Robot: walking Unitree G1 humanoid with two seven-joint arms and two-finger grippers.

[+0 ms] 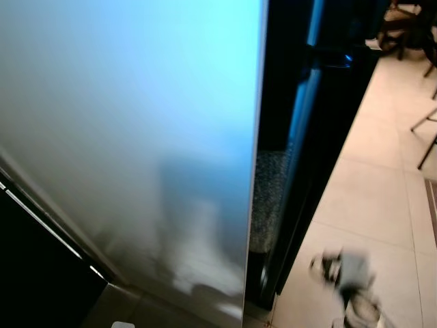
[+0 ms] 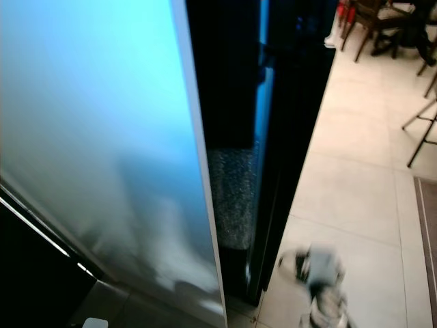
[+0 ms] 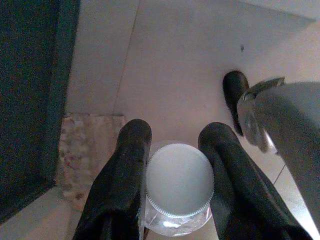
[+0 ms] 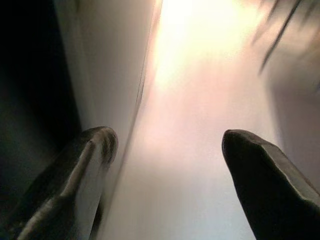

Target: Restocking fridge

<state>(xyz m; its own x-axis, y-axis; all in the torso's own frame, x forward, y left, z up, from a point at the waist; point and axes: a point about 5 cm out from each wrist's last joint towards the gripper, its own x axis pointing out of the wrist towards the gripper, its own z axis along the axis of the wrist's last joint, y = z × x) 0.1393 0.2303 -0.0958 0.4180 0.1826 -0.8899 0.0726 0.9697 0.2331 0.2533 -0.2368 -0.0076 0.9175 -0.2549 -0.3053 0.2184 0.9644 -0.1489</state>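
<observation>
Right up against the camera, a big pale fridge door (image 1: 130, 137) takes up most of the head views, glowing blue-white with a blurry reflection low down on it. Its long edge runs down the middle, and next to that edge is the dark fridge body (image 1: 307, 137) with a thin blue streak of light along it. A speckled grey patch (image 2: 232, 198) sits low in the gap between door and body, can't tell what it is. Past the fridge is a pale tiled floor (image 1: 382, 191), with dark chair legs (image 2: 423, 130) over by the far edge and some more chairs (image 2: 369, 20) in the far corner. Low on the floor there's a blurred silver-grey arm (image 1: 345, 277), on the robot's right side, too smeared to make out details.

Left wrist view is the useful one: the left gripper (image 3: 177, 172) has its two black fingers (image 3: 125, 175) closed snug on a jar (image 3: 179, 182), one finger on each side of the white ribbed lid, clear glass showing just under it. Jar is held in the air over the floor, close to a speckled stone strip (image 3: 87, 150).

The right gripper (image 4: 167, 150) has its fingers spread wide apart with nothing between them, one finger (image 4: 80, 175) just beside a pale panel edge; everything else there is blurry glare.
</observation>
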